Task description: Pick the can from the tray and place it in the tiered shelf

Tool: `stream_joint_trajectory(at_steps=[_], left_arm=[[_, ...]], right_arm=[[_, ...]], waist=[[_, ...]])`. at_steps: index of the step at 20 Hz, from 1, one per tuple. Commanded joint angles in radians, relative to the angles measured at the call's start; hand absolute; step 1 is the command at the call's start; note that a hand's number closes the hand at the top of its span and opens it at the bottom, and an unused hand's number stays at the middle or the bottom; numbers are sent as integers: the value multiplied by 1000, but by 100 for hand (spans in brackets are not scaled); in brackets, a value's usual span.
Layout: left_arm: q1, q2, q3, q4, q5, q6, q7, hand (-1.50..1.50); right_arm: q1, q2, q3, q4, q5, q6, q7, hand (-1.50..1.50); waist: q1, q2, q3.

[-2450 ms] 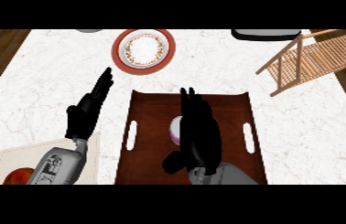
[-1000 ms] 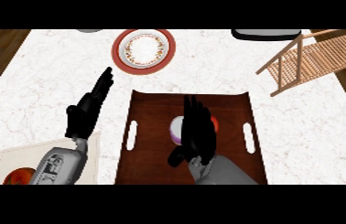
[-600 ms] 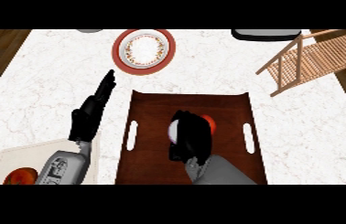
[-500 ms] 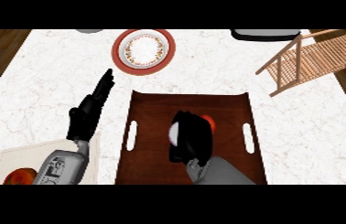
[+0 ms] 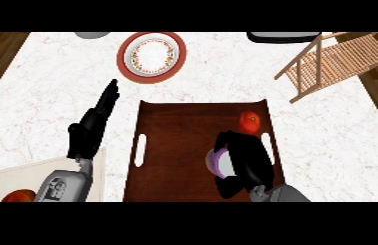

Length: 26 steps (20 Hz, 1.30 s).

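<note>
- The right robot hand curls round the can above the tray.
- The left robot hand rests open, left of the tray.

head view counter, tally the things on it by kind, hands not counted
tray: 1
can: 1, held in the right hand
small red item on the tray: 1
plate: 1
wooden tiered shelf: 1
partly cut-off items at the edges (grey, dark, red, pale board): 4
total: 9
</note>
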Motion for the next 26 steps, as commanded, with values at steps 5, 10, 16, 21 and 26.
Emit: stream_joint_trajectory(at_steps=[5,10,16,21,26], left_arm=[[27,3,9,-41,13,-1,22,0],[49,-13,2,-49,-3,25,21,0],[50,-1,5,-37,-2,4,4,0],[41,-4,16,-17,0,-5,-18,0],[9,-33,-21,-23,-44,14,4,0]], right_arm=[[273,-388,-162,-286,-303,-24,-533,150],[408,-409,-388,-391,-582,-56,-733,150],[529,-535,-777,-453,-904,56,-857,150],[655,-570,-1060,-475,-1011,111,-852,150],[567,-596,-1262,-382,-1101,145,-763,150]], waist=[[-27,-2,2],[-44,-4,4],[-32,-2,-1],[-20,-1,-3],[7,3,-3]])
